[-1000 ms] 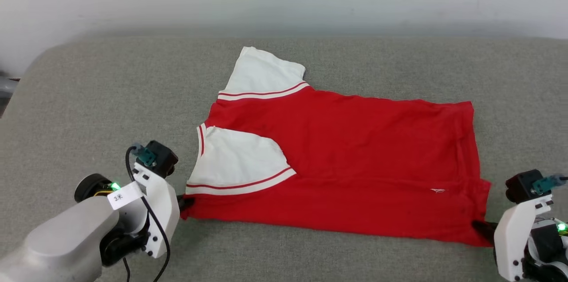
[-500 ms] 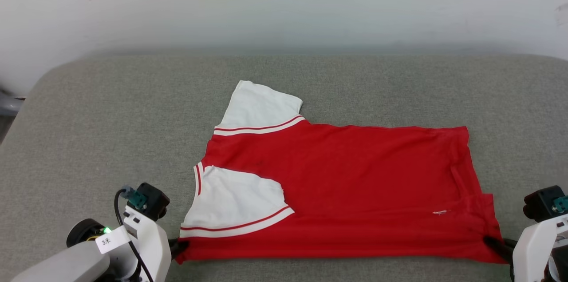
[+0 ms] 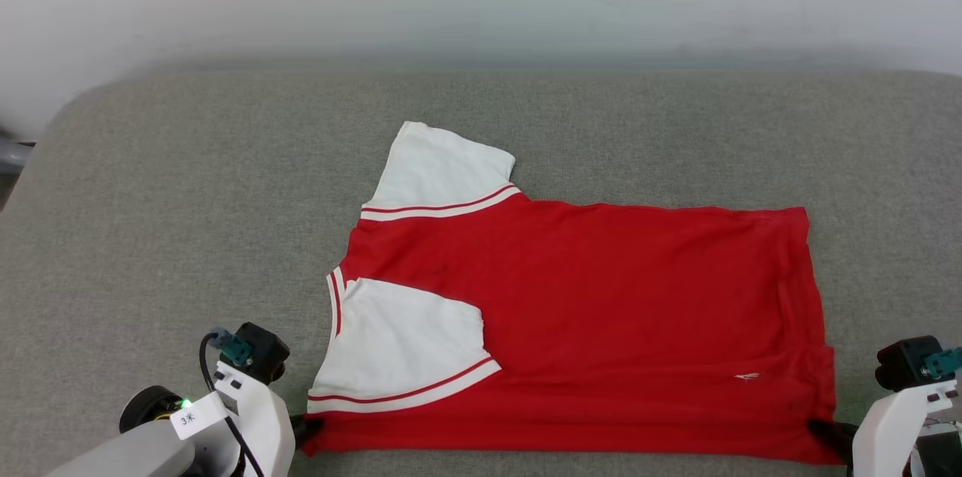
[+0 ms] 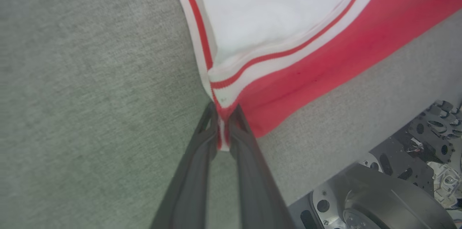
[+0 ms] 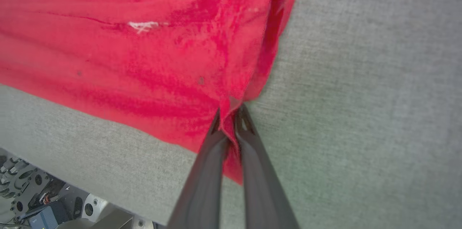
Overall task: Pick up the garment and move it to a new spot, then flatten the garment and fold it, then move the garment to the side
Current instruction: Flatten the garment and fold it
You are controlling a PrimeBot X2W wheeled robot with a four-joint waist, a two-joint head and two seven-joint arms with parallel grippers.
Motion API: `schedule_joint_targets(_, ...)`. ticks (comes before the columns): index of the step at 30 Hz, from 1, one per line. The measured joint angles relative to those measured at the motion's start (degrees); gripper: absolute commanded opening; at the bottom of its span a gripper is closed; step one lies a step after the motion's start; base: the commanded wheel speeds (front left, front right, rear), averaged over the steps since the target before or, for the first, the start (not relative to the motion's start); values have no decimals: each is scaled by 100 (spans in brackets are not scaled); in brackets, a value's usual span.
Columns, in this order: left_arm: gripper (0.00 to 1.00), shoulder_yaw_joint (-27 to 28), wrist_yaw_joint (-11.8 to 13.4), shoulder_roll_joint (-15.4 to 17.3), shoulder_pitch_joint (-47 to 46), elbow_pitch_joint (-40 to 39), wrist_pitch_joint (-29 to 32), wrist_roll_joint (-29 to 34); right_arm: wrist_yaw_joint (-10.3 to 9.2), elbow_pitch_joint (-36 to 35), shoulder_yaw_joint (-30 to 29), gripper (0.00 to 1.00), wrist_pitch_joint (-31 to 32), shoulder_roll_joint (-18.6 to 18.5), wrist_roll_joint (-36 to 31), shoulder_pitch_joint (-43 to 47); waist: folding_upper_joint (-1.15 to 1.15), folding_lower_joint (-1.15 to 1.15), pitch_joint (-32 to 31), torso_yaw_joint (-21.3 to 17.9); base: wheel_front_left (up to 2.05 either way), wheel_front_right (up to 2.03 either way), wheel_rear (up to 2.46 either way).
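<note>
While both grippers pinch its near edge, the garment lies spread on the grey padded surface, centre to right, collar end left and hem right. Left gripper: narrow, clamped on the near-left corner where the striped trim meets the red. Right gripper: pinched tight on the near-right hem corner, cloth bunched between the fingers. Near sleeve lies folded in over the red body; far sleeve sticks out flat toward the far side. Soft ripples run along the right hem.

Judgement: this looks like the flatten-and-fold stage, with the near edge due to be tensioned or carried over. To do it well, draw both corners evenly and at matching height so the edge stays straight. Pull lightly apart to take out the hem ripples. Move slowly, since thin cloth slips from a small pinch. Watch that the folded sleeve does not flip back out.
</note>
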Motion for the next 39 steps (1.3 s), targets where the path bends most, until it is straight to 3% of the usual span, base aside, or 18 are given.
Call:
schedule_joint_targets(1,44,10,0,-8,0,14,-29,-7,0,15,-13,100,-49,34,7,-9,0,0,-25,2,0,0,0)
schedule_joint_targets(2,100,18,2,-2,-7,18,-85,21,-1,14,-13,100,-103,54,11,-15,0,0,-59,5,0,0,0)
schedule_joint_targets(8,100,100,41,187,-78,-100,-212,140,-2,-271,-191,100,-603,54,-11,8,0,0,-335,0,0,0,0)
schedule_joint_targets(14,100,389,143,332,-542,-242,-526,365,-3,-808,-552,100,-1294,148,-502,-59,0,-1,-493,-89,0,0,0)
schedule_joint_targets(19,100,736,288,179,-1170,-112,-933,632,-3,-1381,-1014,100,-1927,662,-1039,-117,0,-1,-386,-171,0,0,0)
schedule_joint_targets(24,100,1062,205,-109,-1989,252,-1074,734,-3,-2114,-1621,100,-2483,1440,-1837,-91,0,0,-49,-307,0,0,0)
schedule_joint_targets(26,100,1087,180,-134,-2142,312,-1063,778,-3,-2240,-1690,100,-2536,1561,-1979,-69,0,0,24,-337,0,0,0)
schedule_joint_targets(31,100,1252,-48,-420,-2987,882,-630,697,-3,-2882,-1859,100,-2595,2086,-2417,99,0,0,535,-542,0,0,0)
schedule_joint_targets(39,100,1229,-353,-619,-3933,1581,682,394,-3,-3295,-1816,100,-2572,2291,-2668,54,0,1,1205,-833,0,0,0)
